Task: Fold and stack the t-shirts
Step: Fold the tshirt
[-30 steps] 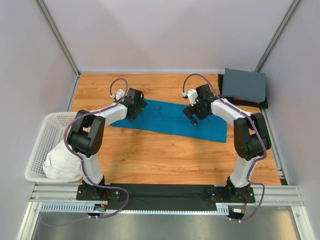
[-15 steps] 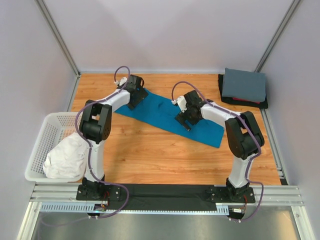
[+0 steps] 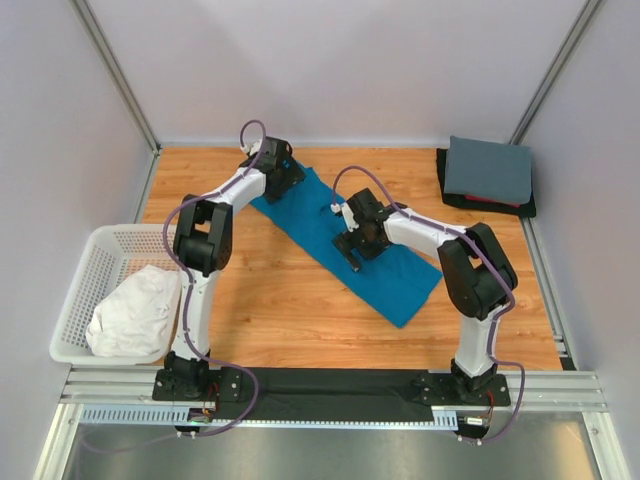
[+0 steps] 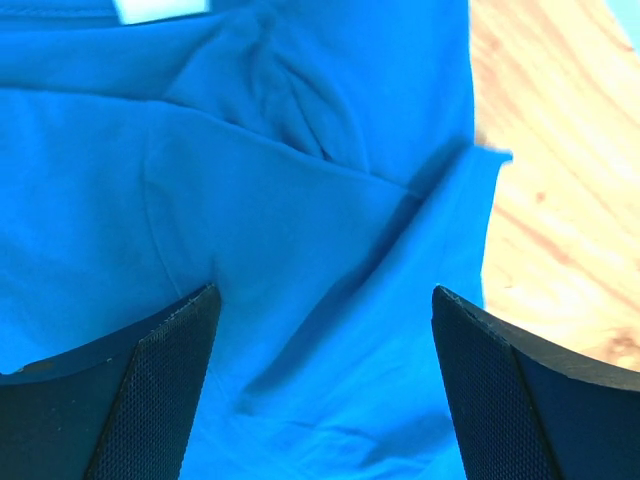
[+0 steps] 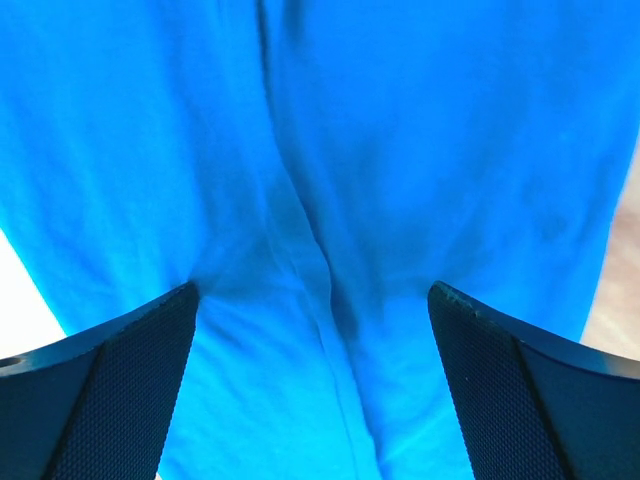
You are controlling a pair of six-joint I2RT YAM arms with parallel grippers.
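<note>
Spread wide, both: left pincer low over the far end of the teal-blue t-shirt, right pincer low over its middle, with nothing clamped between the fingers of either. Impossible to tell from the wrist views whether pressing on the cloth or hanging just above it.

Lying flat on the table as a long, narrow strip, running from under the left pincer, past the right pincer, toward the arm bases. Under the left pincer, a turned-over flap and the cloth's edge, with bare wood just to the right of it. Under the right pincer, a soft crease running straight between the fingers.

Likely sliding one band of cloth at two spots at once, turning the strip on the table for the next fold. Judged about halfway through this garment: narrowed lengthwise, not yet folded short.

Beyond the right pincer and off to its right, well apart: a finished pile, with the slate-grey t-shirt on top and a dark one beneath. Back from the left pincer and to its left, well apart: the basket holding a crumpled white t-shirt. Nothing between either pincer and the cloth. Only risk foreseen: bunching at the crease.
</note>
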